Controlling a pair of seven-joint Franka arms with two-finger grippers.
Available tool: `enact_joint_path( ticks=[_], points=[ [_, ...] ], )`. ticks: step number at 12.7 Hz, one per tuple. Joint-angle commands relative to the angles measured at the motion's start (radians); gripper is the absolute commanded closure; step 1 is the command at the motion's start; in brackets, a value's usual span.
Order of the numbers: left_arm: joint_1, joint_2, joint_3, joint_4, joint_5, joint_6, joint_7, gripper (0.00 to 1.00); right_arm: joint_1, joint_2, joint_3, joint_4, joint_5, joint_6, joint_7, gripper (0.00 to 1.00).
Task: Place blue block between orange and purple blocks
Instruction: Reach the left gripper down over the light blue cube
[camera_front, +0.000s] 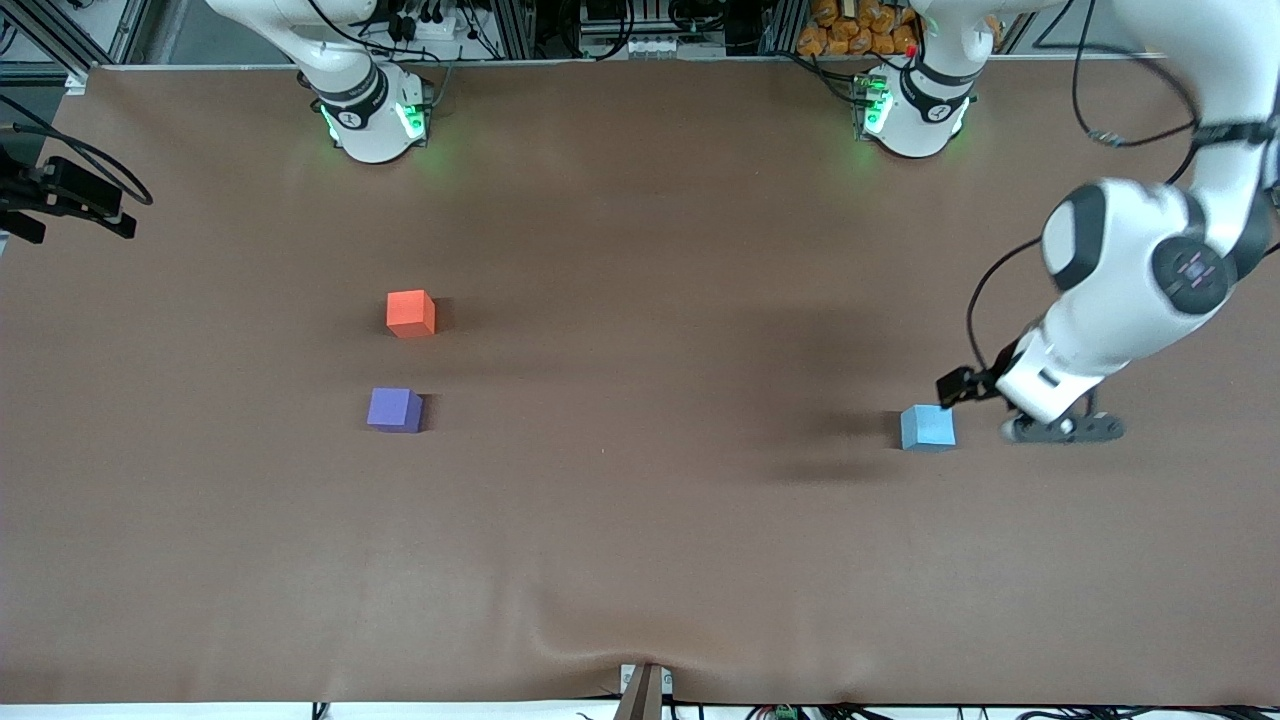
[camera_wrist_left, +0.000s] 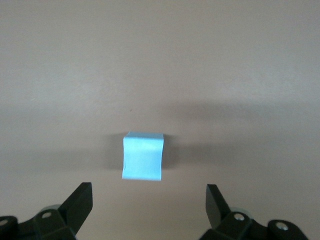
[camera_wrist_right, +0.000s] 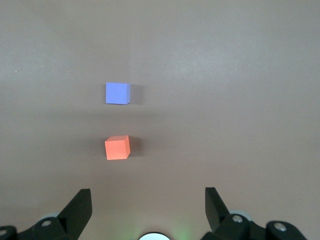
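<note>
The light blue block (camera_front: 928, 427) lies on the brown table toward the left arm's end. My left gripper (camera_wrist_left: 149, 192) is open and empty, well above the table near the blue block (camera_wrist_left: 143, 156), which sits just ahead of its fingertips, not between them. In the front view this gripper (camera_front: 1035, 415) is on the block's side toward the table's end. The orange block (camera_front: 411, 313) and the purple block (camera_front: 394, 410) lie toward the right arm's end, a small gap apart, purple nearer the front camera. My right gripper (camera_wrist_right: 148, 197) is open and empty, high over the table, with the orange block (camera_wrist_right: 117, 147) and the purple block (camera_wrist_right: 118, 93) in its view.
The arm bases (camera_front: 370, 110) (camera_front: 915, 110) stand along the table's edge farthest from the front camera. My right gripper (camera_front: 60, 195) juts in at the right arm's end. A small mount (camera_front: 645, 690) sits at the front edge. Bare brown cloth (camera_front: 650, 400) lies between the blocks.
</note>
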Motion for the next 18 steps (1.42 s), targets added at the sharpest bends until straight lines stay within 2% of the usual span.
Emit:
enact_joint_path(
  ticks=[1,5,10,11,12,14,16,18],
  points=[
    [0.013,0.099,0.0,0.017,0.008,0.085,0.065,0.0,-0.006,-0.02,0.007,-0.011,-0.012,-0.005,-0.011,0.0],
    [0.034,0.207,-0.002,0.017,0.008,0.181,0.111,0.0,-0.006,-0.019,0.007,-0.011,-0.012,-0.005,-0.011,0.0],
    [0.03,0.252,-0.002,0.014,0.008,0.202,0.113,0.0,-0.006,-0.019,0.007,-0.011,-0.012,-0.005,-0.011,0.0],
    [0.033,0.253,-0.002,0.005,0.008,0.202,0.113,0.16,-0.006,-0.019,0.007,-0.011,-0.012,-0.005,-0.009,0.0],
    [0.03,0.252,-0.002,-0.009,0.008,0.202,0.113,0.49,-0.006,-0.019,0.007,-0.011,-0.012,-0.005,-0.009,0.0],
    [0.033,0.246,-0.002,-0.032,0.008,0.197,0.114,1.0,-0.006,-0.019,0.007,-0.011,-0.012,-0.005,-0.011,0.0],
    [0.021,0.227,-0.002,-0.036,0.008,0.173,0.113,1.0,-0.006,-0.019,0.007,-0.011,-0.012,-0.005,-0.011,0.0],
    [-0.05,0.218,-0.023,-0.004,0.008,0.16,0.095,1.0,-0.003,-0.017,0.008,-0.009,-0.011,-0.005,-0.011,0.0]
  ],
)
